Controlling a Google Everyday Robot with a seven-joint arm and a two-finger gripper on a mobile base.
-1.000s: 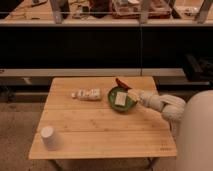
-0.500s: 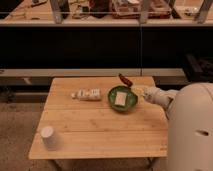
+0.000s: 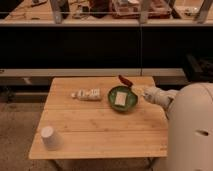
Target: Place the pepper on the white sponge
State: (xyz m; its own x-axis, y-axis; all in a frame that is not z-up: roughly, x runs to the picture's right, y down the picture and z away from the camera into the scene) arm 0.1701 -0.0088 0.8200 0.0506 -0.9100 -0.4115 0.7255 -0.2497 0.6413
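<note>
The dark red pepper point(image 3: 124, 80) is just past the far right rim of the round green plate point(image 3: 114, 104). My gripper point(image 3: 133, 88) comes in from the right on a pale arm and is opening at the pepper's right end, letting it go slightly above the table. The white sponge point(image 3: 120, 98) lies flat in the middle of the green plate, a little in front and to the left of the pepper. The pepper does not touch the sponge.
A white labelled bottle point(image 3: 87, 94) lies on its side left of the plate. A white cup point(image 3: 47, 137) stands near the front left corner of the wooden table point(image 3: 100, 130). My white body point(image 3: 192, 130) fills the right edge. Dark shelving stands behind the table.
My arm has risen a little. The pepper has moved with it, a little right and up from over the plate's far rim.
</note>
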